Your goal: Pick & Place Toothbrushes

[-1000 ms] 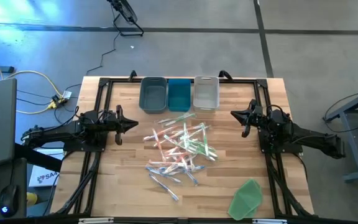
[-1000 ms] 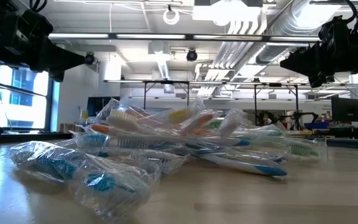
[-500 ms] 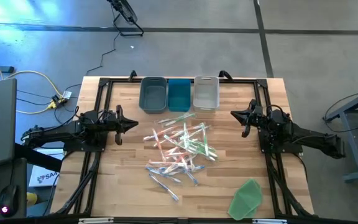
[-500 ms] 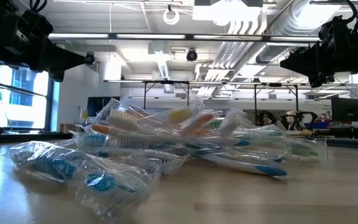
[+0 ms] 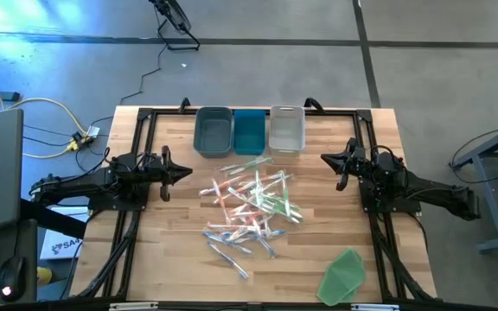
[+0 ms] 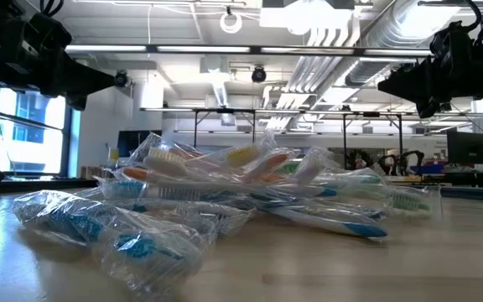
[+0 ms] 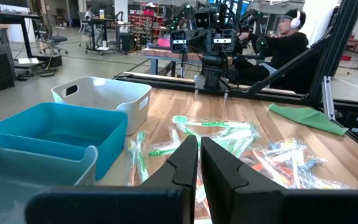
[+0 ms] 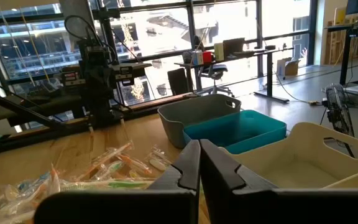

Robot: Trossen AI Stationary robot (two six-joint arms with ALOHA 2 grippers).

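We note the surface as light wood with plank-like striping, framed by black rails. Toothbrushes: pink-orange, light blue and green with white parts, in clear glossy wrappers. Three bins at the far edge: slate grey, teal, pale grey-white. A flat green sheet lies at the near right corner. Both arms are black, left gripper and right gripper alike. Yellow cable on grey floor.

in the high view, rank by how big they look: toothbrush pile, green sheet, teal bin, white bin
1. toothbrush pile, by far the widest spread
2. green sheet
3. teal bin and white bin: they look alike in size, so no ranking between them
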